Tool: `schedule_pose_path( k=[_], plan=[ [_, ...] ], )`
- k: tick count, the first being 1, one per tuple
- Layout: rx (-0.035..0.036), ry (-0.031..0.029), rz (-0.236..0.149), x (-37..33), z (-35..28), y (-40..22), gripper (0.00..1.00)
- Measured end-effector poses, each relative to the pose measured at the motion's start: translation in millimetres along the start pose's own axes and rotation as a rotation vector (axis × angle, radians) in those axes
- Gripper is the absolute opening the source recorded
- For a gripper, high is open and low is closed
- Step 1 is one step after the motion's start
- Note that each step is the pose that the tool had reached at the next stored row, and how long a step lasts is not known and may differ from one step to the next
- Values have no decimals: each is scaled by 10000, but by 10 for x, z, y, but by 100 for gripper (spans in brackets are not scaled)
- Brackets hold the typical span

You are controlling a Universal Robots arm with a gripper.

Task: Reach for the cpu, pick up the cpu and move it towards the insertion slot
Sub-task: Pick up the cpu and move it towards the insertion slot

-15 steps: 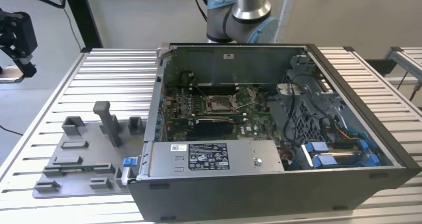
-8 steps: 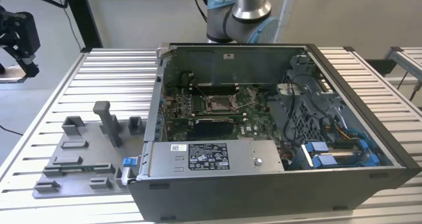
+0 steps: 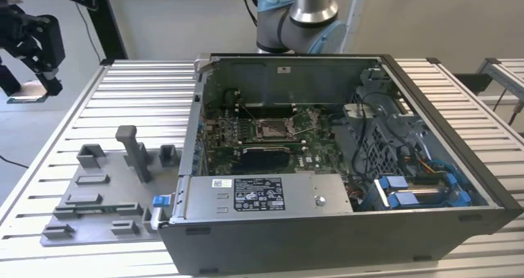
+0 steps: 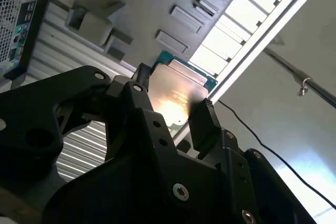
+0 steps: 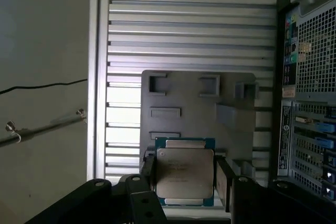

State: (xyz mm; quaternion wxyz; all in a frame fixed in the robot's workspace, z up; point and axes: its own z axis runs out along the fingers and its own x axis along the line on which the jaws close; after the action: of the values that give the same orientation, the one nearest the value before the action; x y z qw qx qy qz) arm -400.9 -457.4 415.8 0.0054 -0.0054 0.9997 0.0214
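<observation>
My gripper (image 3: pixel 34 91) hangs high above the table at the exterior view's left, off to the side of the open computer case. It is shut on the cpu (image 3: pixel 26 99), a thin light plate held flat at the fingertips. In both wrist views the cpu (image 5: pixel 185 174) (image 4: pixel 176 90) shows its silvery square top with a green rim, clamped between two black fingers (image 5: pixel 223 179). The insertion slot (image 3: pixel 272 129) lies inside the case on the green board, a silver frame with a brownish centre, far to the exterior view's right of the gripper.
A grey fixture plate (image 3: pixel 102 189) with upright blocks lies on the slatted metal table (image 3: pixel 147 88), directly below the gripper in the first wrist view. The open computer case (image 3: pixel 344 167) has tall walls. The arm's base (image 3: pixel 296 21) stands behind it. A cable (image 5: pixel 42 85) crosses the floor.
</observation>
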Motion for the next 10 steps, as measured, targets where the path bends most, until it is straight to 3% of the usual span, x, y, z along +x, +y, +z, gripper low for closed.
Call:
schedule_pose_path(
  k=[10],
  plan=[
    [0,0,0,-252,4,-3,0]
  ],
)
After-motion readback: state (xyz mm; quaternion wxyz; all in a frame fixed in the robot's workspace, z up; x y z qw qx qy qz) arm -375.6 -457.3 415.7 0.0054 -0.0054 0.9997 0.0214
